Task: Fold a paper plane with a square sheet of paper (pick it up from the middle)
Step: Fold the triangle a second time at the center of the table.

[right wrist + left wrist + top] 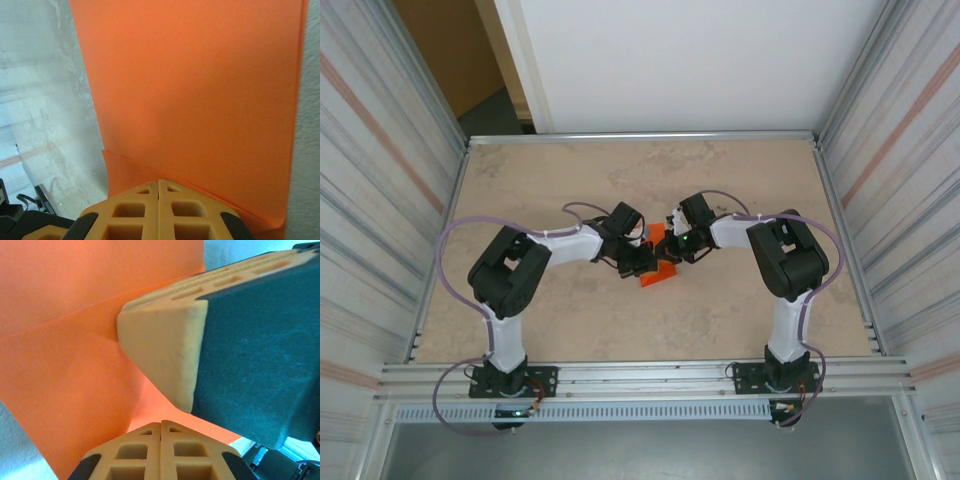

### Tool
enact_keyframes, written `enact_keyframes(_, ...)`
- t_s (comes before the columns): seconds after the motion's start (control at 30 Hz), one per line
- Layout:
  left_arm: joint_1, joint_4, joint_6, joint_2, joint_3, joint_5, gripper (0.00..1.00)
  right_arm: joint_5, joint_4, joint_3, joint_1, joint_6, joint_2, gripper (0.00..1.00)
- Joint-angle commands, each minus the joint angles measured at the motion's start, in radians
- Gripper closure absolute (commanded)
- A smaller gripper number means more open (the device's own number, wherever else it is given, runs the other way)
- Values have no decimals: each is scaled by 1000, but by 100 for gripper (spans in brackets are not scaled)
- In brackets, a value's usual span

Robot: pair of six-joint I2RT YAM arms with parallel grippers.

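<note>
Two tools meet near the middle of the bench [620, 180], both with jaws closed tight: the left tool [160, 445] and the right tool [158, 202] each seem to pinch the square sheet of paper [658, 272] held between them. We see one crease [75, 314] and a folded flap, so we judge folding begun; no pointed dart shape yet, and most folds remain.

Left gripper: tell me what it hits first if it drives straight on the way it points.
The paper, which the left gripper seems to pinch; just beyond, probably a finger of the right gripper, though depth is unclear.
</note>
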Motion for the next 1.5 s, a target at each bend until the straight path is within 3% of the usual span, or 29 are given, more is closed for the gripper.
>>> enact_keyframes(0.0, 2, 15, -12, 27, -9, -3, 98, 97, -127, -38, -7, -8, 70, 100)
enact_keyframes(0.8, 2, 29, -7, 48, -101, -6, 100, 105, -141, -35, -11, -11, 80, 100)
enact_keyframes(1.47, -42, 146, -103, -137, -428, -34, 100, 112, -156, -35, -12, -15, 105, 100)
